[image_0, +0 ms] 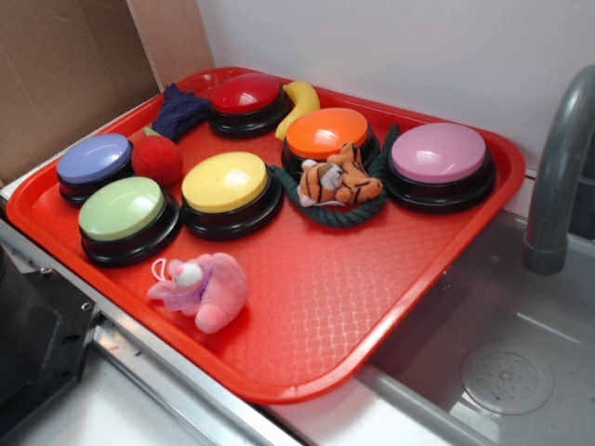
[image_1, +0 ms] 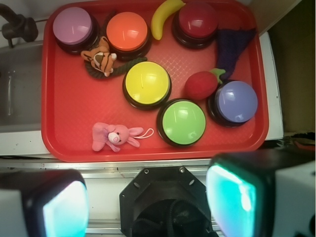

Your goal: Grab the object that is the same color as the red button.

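The small fuzzy red plush ball (image_0: 156,160) with a bit of green lies on the red tray (image_0: 307,307) between the blue-purple button (image_0: 93,160) and the yellow button (image_0: 226,183); in the wrist view it (image_1: 201,84) lies right of centre. The red button (image_0: 246,94) with its glossy dome stands at the tray's back; it shows at the top of the wrist view (image_1: 197,19). My gripper (image_1: 148,202) is open and empty, high above the near edge of the tray, well away from the ball. The gripper is not seen in the exterior view.
The tray also holds green (image_0: 124,210), orange (image_0: 327,134) and pink-purple (image_0: 439,153) buttons, a banana (image_0: 299,104), a dark blue cloth (image_0: 178,110), a tiger plush (image_0: 339,178) on a green rope ring, and a pink bunny plush (image_0: 206,290). A sink (image_0: 502,372) with grey faucet (image_0: 558,167) lies right.
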You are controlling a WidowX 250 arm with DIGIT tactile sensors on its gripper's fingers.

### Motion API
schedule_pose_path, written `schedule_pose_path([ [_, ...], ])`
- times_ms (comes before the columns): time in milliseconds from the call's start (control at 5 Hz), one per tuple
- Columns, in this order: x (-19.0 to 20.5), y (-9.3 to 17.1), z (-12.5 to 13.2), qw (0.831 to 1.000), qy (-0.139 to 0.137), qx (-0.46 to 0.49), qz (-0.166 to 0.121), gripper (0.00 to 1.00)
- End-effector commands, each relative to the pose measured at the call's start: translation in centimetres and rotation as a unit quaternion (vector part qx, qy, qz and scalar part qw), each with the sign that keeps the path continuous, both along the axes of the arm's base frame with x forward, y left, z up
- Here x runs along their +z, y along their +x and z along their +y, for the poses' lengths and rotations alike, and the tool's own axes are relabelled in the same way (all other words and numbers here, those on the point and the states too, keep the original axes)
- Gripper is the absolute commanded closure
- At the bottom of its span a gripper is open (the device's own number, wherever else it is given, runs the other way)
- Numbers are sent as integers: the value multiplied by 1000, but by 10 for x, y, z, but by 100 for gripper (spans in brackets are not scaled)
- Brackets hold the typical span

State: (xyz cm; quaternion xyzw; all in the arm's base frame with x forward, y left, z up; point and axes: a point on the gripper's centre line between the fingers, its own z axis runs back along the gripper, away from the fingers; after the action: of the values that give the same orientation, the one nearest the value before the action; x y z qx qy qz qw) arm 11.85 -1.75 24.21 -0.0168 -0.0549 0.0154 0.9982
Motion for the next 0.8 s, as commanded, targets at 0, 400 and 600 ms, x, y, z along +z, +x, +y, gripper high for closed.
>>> schedule_pose_path([
  [0,0,0,0,1000,0,0,0,0],
  [400,-20,15,29,990,-55,128,23,0],
  [600,-41,22,51,964,-79,252,43,0],
])
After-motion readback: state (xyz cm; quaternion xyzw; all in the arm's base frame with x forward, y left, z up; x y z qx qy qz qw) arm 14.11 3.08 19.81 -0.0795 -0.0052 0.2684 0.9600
